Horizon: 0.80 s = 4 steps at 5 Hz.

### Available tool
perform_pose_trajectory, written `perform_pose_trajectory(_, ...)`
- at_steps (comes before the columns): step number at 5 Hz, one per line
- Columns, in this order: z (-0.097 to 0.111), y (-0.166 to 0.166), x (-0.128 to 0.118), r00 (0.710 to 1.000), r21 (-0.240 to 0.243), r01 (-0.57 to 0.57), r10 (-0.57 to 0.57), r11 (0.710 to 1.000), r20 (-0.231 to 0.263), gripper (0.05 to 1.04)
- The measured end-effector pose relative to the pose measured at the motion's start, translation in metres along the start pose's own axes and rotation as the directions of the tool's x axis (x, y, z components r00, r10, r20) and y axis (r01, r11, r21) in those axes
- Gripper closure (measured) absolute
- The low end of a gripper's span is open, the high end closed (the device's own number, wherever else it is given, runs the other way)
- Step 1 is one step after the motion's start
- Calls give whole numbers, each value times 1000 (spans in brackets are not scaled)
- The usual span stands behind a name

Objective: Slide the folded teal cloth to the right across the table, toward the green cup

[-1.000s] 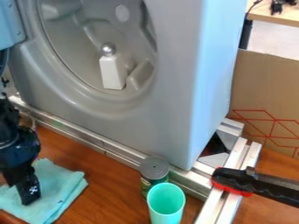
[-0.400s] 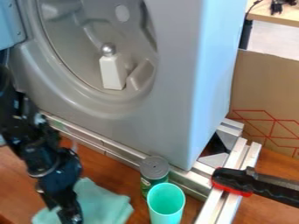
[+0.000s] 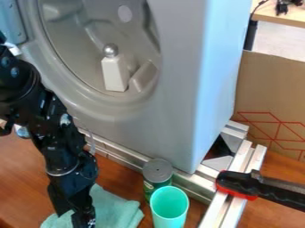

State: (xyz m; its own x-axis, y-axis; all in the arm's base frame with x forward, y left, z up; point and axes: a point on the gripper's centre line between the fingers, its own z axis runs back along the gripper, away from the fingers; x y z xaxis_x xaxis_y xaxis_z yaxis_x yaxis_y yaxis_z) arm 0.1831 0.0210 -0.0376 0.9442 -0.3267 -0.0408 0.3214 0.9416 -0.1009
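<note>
Your gripper is at the cloth near the cup, fingers parted, any hold on fabric unclear.

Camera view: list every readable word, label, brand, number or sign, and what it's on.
No text can be read.
Green can: marks on the label, too small to read.
Gripper: small white marks low down, too small to read.
Cardboard: red line pattern, no letters or numbers I can make out.
</note>
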Motion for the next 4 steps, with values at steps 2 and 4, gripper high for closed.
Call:
perform_pose_trajectory(2, 14, 5, -2, 1000, -6, 2, -2, 1000, -25, 83)
perform_pose_trajectory(4, 63, 15, -7, 995, 20, 20, -22, 1000, 101, 83)
